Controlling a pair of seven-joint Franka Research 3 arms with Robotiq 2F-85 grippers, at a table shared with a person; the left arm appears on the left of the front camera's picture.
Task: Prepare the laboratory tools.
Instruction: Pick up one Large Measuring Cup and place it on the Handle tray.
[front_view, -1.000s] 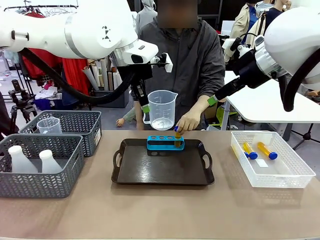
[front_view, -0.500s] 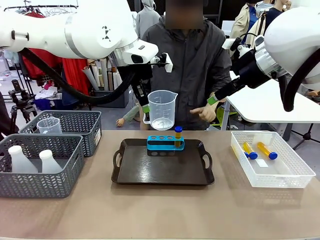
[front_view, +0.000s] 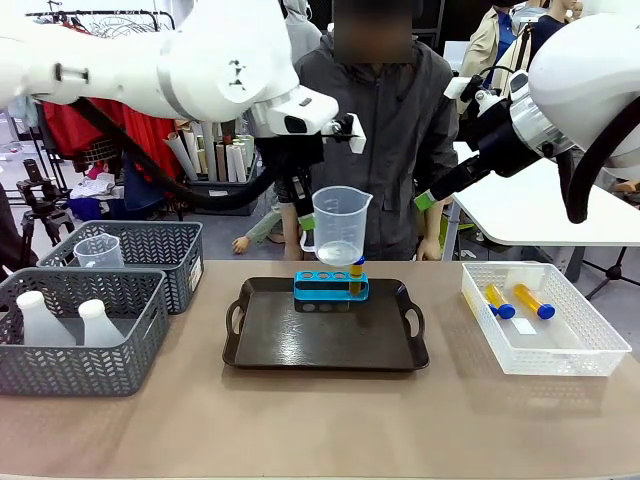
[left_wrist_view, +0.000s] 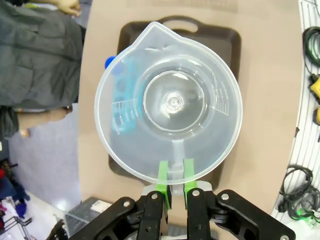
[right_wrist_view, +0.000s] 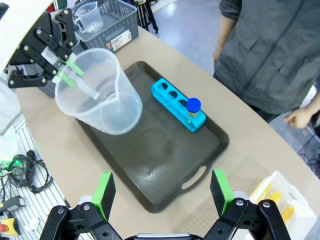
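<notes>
the tray (front_view: 330, 345) is the staging spot; the rack (front_view: 318, 291) sits at its far edge with one tube (front_view: 356, 275). above it the left gripper (left_wrist_view: 173, 172) pinches the beaker (front_view: 341, 225) by its handle, upright, likely for setting down. the right gripper (right_wrist_view: 163, 191) gapes open. since earlier the beaker has shifted right and the person's hand (right_wrist_view: 300, 118) has left the tube.

We list: measuring beaker (front_view: 342, 225), clear smooth plastic, glossy; tube rack (front_view: 330, 290), blue plastic, matt; tray (front_view: 330, 345), dark brown plastic with a soft sheen; mesh baskets (front_view: 80, 365), grey matt plastic; tabletop (front_view: 320, 430), tan, smooth, matt; person's jacket (front_view: 400, 120), grey cloth; arm shells (front_view: 200, 60), white, glossy.
</notes>
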